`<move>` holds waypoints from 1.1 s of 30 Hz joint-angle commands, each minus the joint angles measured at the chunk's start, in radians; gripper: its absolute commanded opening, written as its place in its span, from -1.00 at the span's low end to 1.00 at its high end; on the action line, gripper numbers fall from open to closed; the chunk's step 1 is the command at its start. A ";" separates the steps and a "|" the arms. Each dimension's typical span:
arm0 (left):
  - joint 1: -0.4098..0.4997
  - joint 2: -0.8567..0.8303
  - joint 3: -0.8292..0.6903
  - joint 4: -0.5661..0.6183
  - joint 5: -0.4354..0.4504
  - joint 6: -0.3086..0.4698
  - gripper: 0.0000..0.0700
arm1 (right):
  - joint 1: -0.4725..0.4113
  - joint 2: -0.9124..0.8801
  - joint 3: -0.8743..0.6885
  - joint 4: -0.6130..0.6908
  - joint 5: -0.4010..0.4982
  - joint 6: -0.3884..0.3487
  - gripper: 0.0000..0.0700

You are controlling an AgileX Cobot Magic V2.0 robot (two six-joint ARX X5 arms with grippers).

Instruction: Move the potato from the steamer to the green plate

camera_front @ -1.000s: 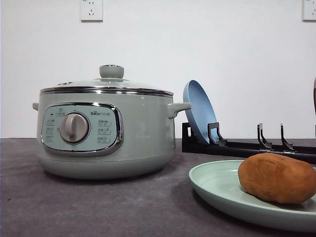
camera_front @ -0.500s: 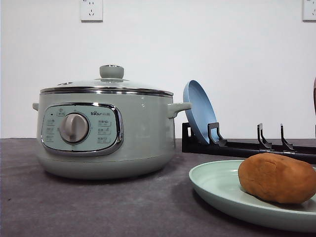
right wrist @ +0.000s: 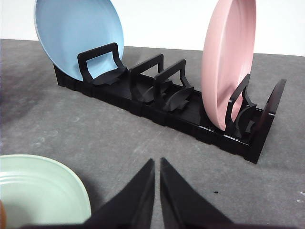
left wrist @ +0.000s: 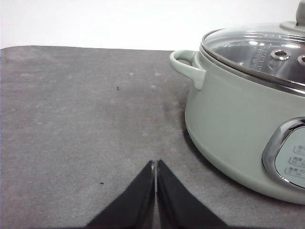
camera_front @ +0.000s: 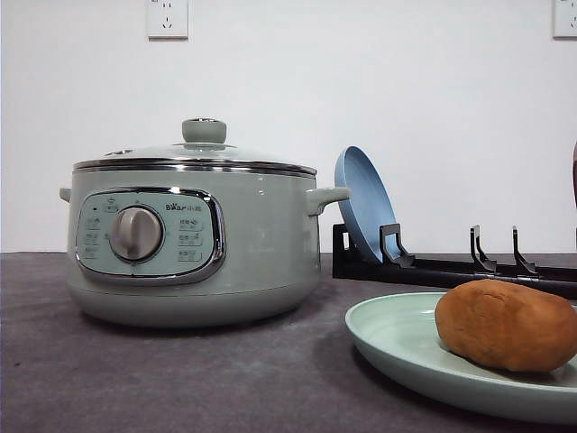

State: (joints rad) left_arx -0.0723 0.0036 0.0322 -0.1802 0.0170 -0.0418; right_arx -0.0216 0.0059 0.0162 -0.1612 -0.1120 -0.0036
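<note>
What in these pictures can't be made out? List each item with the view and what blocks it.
- Steamer interior: front view, the wall hides it; left wrist view, glare on the glass lid.
- Panel lettering: front view, too small to read.
- Green plate and potato: right sides cut off by the front view's edge.
- Pink plate: top cut off by the right wrist view's edge.
- Blue plate: lower rim hidden behind the black rack, front view.

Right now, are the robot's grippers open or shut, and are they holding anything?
Left gripper: shut, holding nothing.
Right gripper: shut, holding nothing.
</note>
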 commanded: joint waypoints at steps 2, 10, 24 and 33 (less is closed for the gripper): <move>0.001 0.000 -0.020 0.005 -0.002 0.011 -1.00 | -0.002 -0.002 -0.005 0.005 0.002 -0.003 -0.98; 0.001 0.000 -0.020 0.005 -0.002 0.011 -1.00 | -0.002 -0.002 -0.005 0.005 0.002 -0.003 -0.98; 0.001 0.000 -0.020 0.005 -0.002 0.011 -1.00 | -0.002 -0.002 -0.005 0.005 0.002 -0.003 -0.98; 0.001 0.000 -0.020 0.005 -0.002 0.011 -1.00 | -0.002 -0.002 -0.005 0.004 0.002 -0.003 -0.98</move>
State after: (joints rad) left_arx -0.0723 0.0036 0.0322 -0.1799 0.0170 -0.0418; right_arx -0.0216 0.0059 0.0162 -0.1612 -0.1120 -0.0036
